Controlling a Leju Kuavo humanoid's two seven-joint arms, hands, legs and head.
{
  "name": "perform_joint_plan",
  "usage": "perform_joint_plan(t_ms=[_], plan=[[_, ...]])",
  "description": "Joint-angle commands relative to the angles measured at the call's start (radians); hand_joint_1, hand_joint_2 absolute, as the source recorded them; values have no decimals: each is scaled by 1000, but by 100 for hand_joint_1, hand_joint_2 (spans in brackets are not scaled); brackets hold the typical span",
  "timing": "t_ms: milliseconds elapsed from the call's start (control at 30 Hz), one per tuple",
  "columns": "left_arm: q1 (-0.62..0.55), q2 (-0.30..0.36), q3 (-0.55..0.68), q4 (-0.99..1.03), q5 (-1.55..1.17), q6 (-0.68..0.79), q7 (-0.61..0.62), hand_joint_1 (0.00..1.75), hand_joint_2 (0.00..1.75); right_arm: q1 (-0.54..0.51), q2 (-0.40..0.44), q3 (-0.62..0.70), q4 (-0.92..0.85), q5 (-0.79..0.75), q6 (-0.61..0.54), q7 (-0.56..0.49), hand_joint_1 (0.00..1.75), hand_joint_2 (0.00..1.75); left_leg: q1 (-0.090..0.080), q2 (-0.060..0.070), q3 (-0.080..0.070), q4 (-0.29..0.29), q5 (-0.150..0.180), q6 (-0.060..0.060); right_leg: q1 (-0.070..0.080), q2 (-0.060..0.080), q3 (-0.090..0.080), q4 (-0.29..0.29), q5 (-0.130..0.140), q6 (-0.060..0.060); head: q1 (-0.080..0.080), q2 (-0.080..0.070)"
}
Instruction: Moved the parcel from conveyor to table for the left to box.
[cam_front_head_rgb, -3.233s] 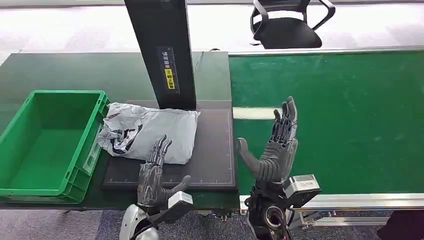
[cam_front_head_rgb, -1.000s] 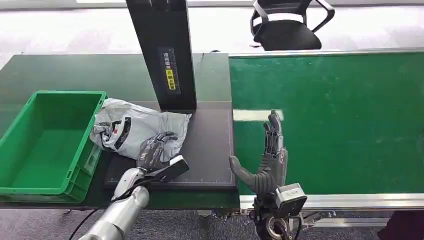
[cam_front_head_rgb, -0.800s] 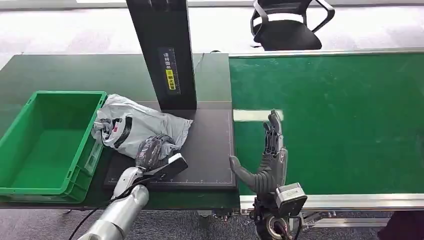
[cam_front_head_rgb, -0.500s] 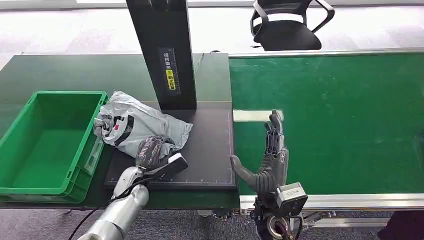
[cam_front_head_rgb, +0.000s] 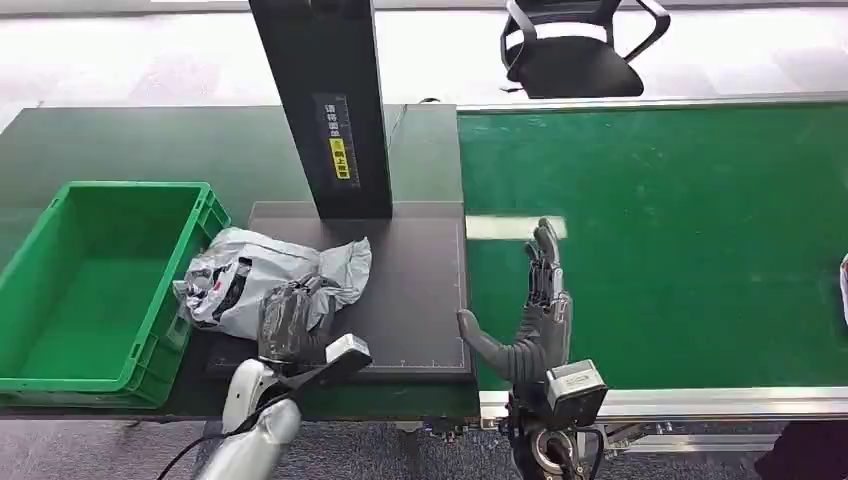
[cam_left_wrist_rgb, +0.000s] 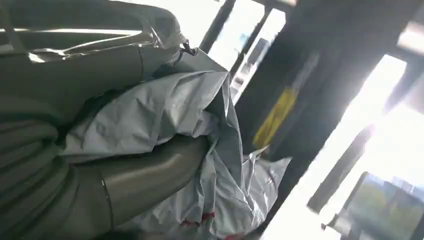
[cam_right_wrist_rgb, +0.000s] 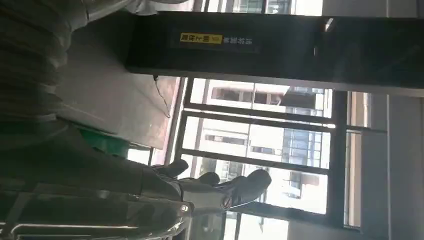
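The parcel (cam_front_head_rgb: 250, 285), a crumpled grey plastic mailer with black and red print, lies on the dark mat (cam_front_head_rgb: 410, 290) beside the green box (cam_front_head_rgb: 90, 290). My left hand (cam_front_head_rgb: 288, 318) grips the mailer's near edge, its fingers curled into the plastic. In the left wrist view the grey plastic (cam_left_wrist_rgb: 165, 125) bunches over my thumb (cam_left_wrist_rgb: 145, 172). My right hand (cam_front_head_rgb: 535, 315) stands open and upright at the conveyor's left edge, fingers straight, holding nothing; in the right wrist view its fingers (cam_right_wrist_rgb: 215, 187) are stretched out.
A black post (cam_front_head_rgb: 325, 100) with a yellow label rises behind the mat. The green conveyor belt (cam_front_head_rgb: 680, 240) runs to the right, with a white object (cam_front_head_rgb: 843, 285) at its right edge. An office chair (cam_front_head_rgb: 570, 45) stands beyond the belt.
My left hand has closed on the parcel and drawn it toward me and the box; the mailer has crumpled smaller. My right hand has lowered slightly from its earlier raised pose.
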Motion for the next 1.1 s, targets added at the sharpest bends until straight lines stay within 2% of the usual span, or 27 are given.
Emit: perform_joint_plan(t_ms=[33,200,400,567,667,700,800,867,967,1100], plan=[[177,120,-84,-727,175,63,-72,175,175,66,-50,8,20,-4,-54,0,0,175,1,-1,-1,0,-1,2,2,-1,0,-1,-1,-4,1,0],[81,179,-21,-770,254,63,-109,173,175,144,-75,-2,-53,-5,-78,0,0,175,1,-4,-5,0,0,1,2,-3,-3,0,-1,-2,0,0],[10,209,-17,-794,367,59,-120,171,175,161,-85,1,-58,-11,-103,0,0,175,1,-3,-4,0,0,1,1,-2,-2,0,-1,-1,0,0],[-74,296,72,-793,520,2,-100,168,175,203,-112,12,-108,-26,-147,0,0,175,1,-4,-4,0,1,2,1,-3,-2,0,-1,-3,1,0],[-126,326,182,-724,514,-82,-59,164,175,205,-106,6,-111,-19,-136,0,0,175,0,-3,-3,0,1,1,1,-2,-2,0,0,-2,1,0],[-148,344,211,-683,501,-125,-26,157,175,203,-98,-2,-108,-11,-125,0,0,175,0,-3,-2,-1,1,2,1,-3,-1,-1,0,-4,1,0],[-234,385,318,-494,495,-226,13,161,175,198,-73,-33,-97,16,-90,0,0,175,1,-2,-2,-2,2,2,1,-2,-2,0,0,-4,0,0],[-253,403,345,-422,464,-214,18,162,175,196,-69,-39,-96,20,-82,0,0,175,0,-3,-2,-2,2,1,1,-2,-2,0,0,-3,1,0],[-320,452,376,-219,424,-306,63,152,175,205,-54,-59,-114,33,-72,0,0,175,0,-1,0,-4,3,3,2,-2,0,-2,1,-5,1,0],[-391,460,379,-83,394,-317,62,159,175,215,-46,-68,-129,42,-64,0,0,175,0,-3,0,-3,2,2,1,-3,0,-1,0,-4,1,0]])
